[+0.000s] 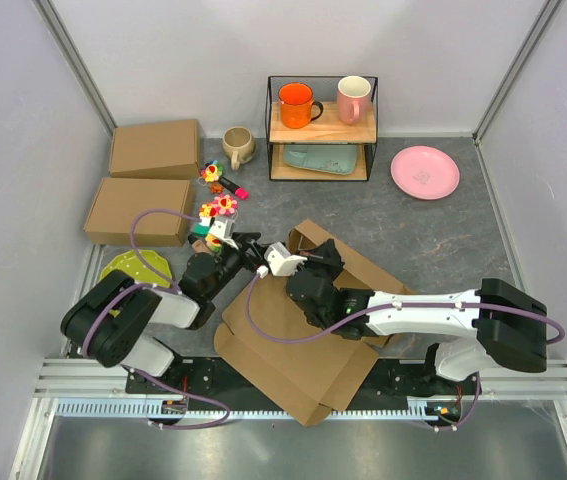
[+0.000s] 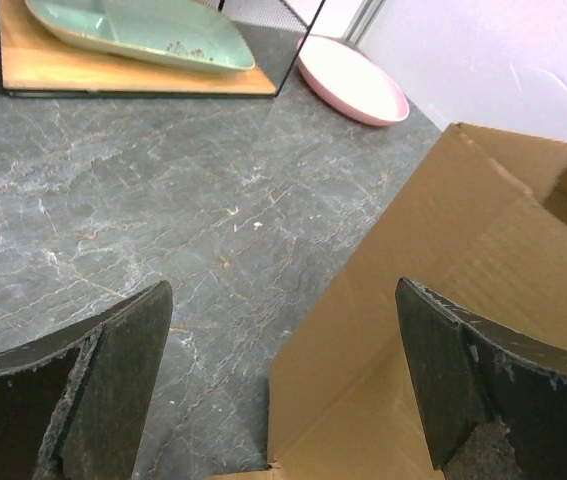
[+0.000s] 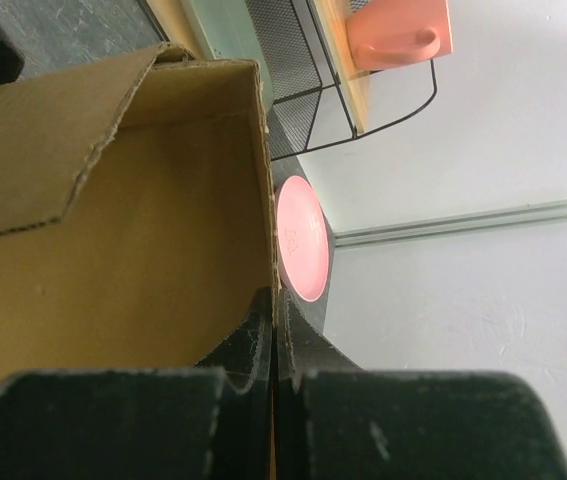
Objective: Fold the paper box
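Note:
The paper box (image 1: 285, 352) is a brown cardboard mailer lying partly folded at the table's near middle, with one side wall (image 1: 348, 258) raised. My right gripper (image 1: 311, 262) is shut on the top edge of a raised wall. In the right wrist view its fingertips (image 3: 263, 335) pinch that thin cardboard edge, with the box's inside (image 3: 143, 260) to the left. My left gripper (image 1: 252, 249) hovers just left of the box, open and holding nothing. In the left wrist view its fingers (image 2: 113, 385) stand wide apart, and a corner of the box (image 2: 483, 240) lies between and ahead of them.
Two flat brown boxes (image 1: 153, 149) (image 1: 138, 210) lie at the back left. A wire shelf (image 1: 323, 130) holds an orange mug (image 1: 296, 103), a pink mug (image 1: 353, 98) and a green dish (image 1: 321, 157). Nearby are a pink plate (image 1: 424, 171), a beige mug (image 1: 238, 146), small toys (image 1: 218, 206) and a yellow-green item (image 1: 135, 268).

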`<state>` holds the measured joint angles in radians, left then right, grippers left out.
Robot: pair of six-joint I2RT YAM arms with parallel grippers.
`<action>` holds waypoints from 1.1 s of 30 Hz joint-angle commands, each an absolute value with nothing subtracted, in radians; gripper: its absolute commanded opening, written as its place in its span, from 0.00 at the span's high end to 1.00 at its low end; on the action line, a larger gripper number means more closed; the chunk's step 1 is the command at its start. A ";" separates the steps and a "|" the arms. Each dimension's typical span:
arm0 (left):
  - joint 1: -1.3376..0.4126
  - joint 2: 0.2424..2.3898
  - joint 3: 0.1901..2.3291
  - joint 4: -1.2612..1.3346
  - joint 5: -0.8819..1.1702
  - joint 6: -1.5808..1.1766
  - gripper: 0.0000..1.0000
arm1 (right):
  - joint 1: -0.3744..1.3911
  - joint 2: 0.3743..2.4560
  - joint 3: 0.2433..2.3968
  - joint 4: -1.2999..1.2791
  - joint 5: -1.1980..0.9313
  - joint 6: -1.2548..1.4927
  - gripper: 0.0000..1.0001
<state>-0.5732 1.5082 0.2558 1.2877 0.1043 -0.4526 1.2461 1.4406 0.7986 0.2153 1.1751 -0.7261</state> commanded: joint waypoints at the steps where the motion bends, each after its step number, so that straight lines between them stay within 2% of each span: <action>1: -0.568 1.402 0.226 1.521 0.115 -0.382 0.00 | 1.246 1.401 0.802 0.239 1.170 -0.692 1.00; 12: -0.571 1.223 0.248 1.267 0.202 -0.376 0.00 | 1.244 1.399 0.804 0.218 1.163 -0.664 1.00; 17: -0.580 1.287 0.252 1.276 0.242 -0.390 0.01 | 1.246 1.410 0.810 0.209 1.161 -0.658 1.00; 21: -0.580 1.299 0.219 1.336 0.184 -0.394 0.01 | 1.244 1.410 0.811 0.196 1.160 -0.646 1.00; 26: -0.577 1.200 0.202 1.382 0.132 -0.390 0.01 | 1.244 1.410 0.810 0.196 1.155 -0.643 1.00; 30: -0.563 1.069 0.229 1.286 0.127 -0.379 0.00 | 1.246 1.420 0.816 0.196 1.154 -0.643 1.00; 33: -0.548 0.965 0.221 1.168 0.020 -0.383 0.02 | 1.252 1.425 0.810 0.202 1.155 -0.667 1.00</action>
